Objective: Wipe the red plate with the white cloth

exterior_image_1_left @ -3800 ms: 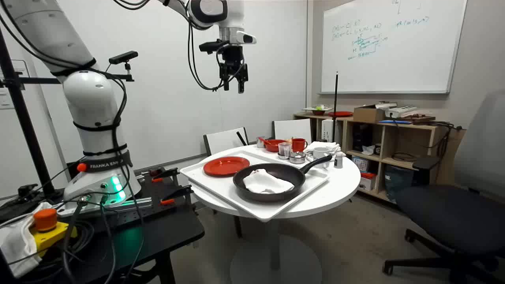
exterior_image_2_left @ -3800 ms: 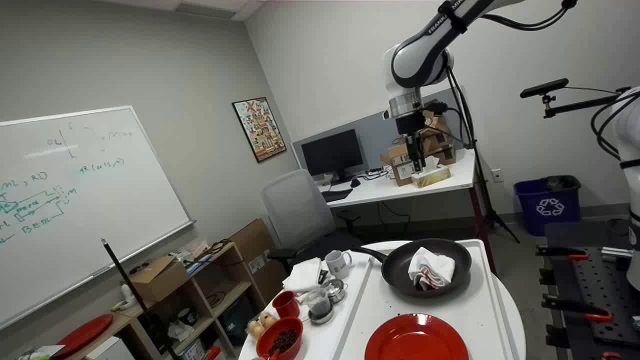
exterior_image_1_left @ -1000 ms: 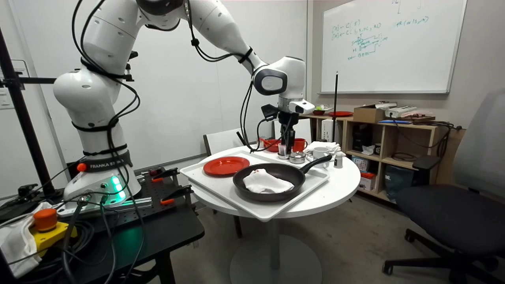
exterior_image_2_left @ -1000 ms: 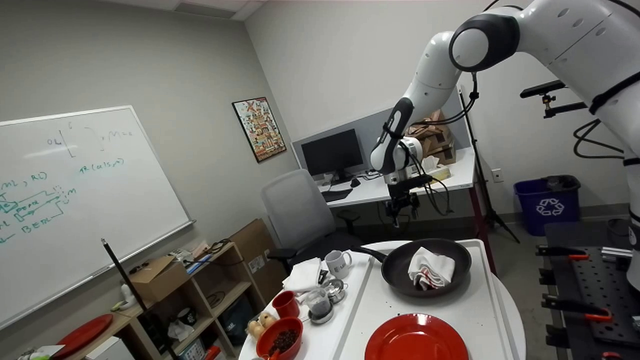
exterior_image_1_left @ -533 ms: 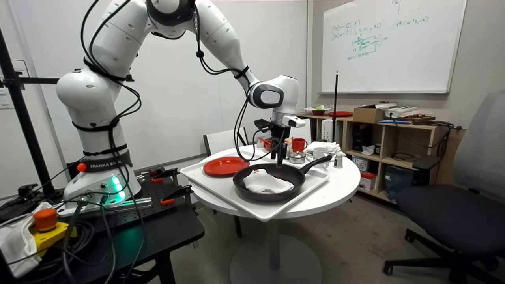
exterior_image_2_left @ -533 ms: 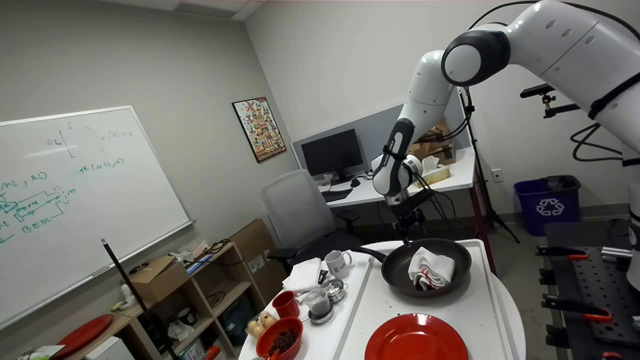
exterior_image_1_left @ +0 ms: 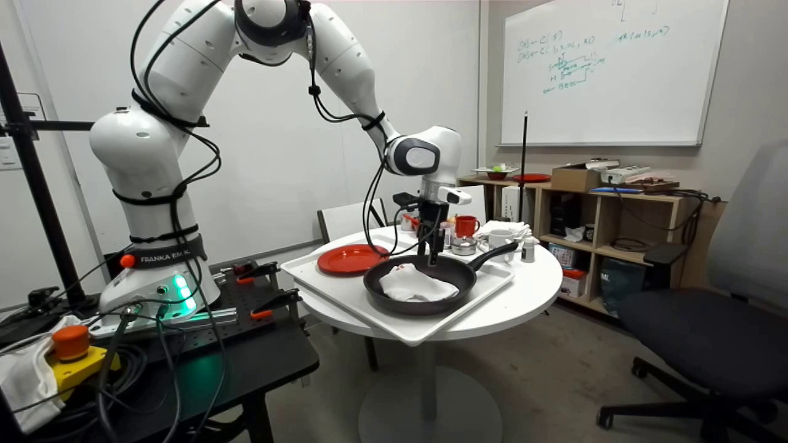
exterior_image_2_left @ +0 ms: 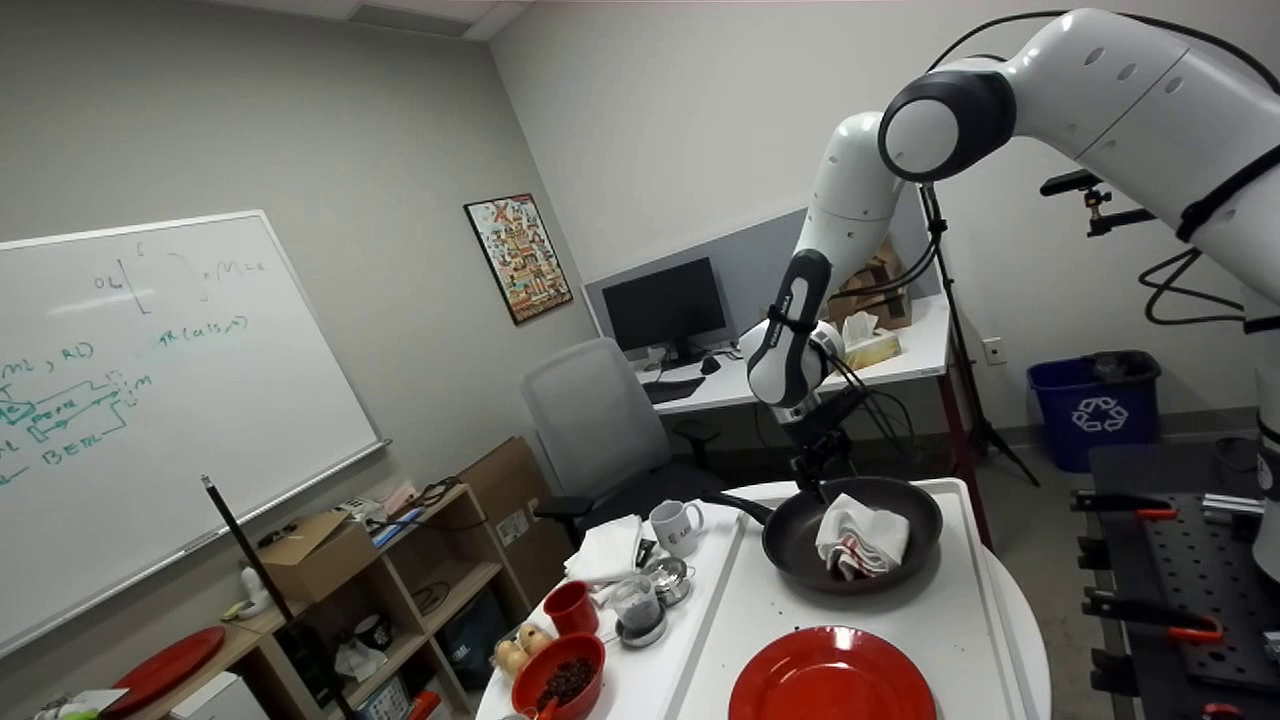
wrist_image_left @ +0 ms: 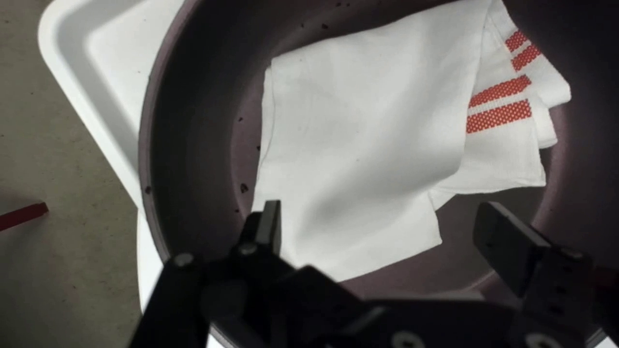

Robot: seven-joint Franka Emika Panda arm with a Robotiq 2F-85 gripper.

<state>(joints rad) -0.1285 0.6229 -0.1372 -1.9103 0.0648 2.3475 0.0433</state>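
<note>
The white cloth (wrist_image_left: 367,125) is lying loosely folded in the dark pan (wrist_image_left: 193,121) near the red plate (exterior_image_1_left: 348,259) on the tray (exterior_image_1_left: 345,290). The hand (wrist_image_left: 379,217) is hanging over the pan, jaws wide apart, gripping nothing. Likely light, soft and limp, the cloth is inviting a pinch through its middle folds. The arm (exterior_image_1_left: 352,71) is bearing "FRANKA" low down; handwriting on the whiteboard (exterior_image_1_left: 652,111) is proving mostly illegible.

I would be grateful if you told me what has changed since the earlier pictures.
The gripper, its jaws open, has moved outward and down from high up to hang over the dark pan. Nothing has been taken hold of or let go. The white cloth folded inside the dark pan, the red plate and the white tray look as they were.
</note>
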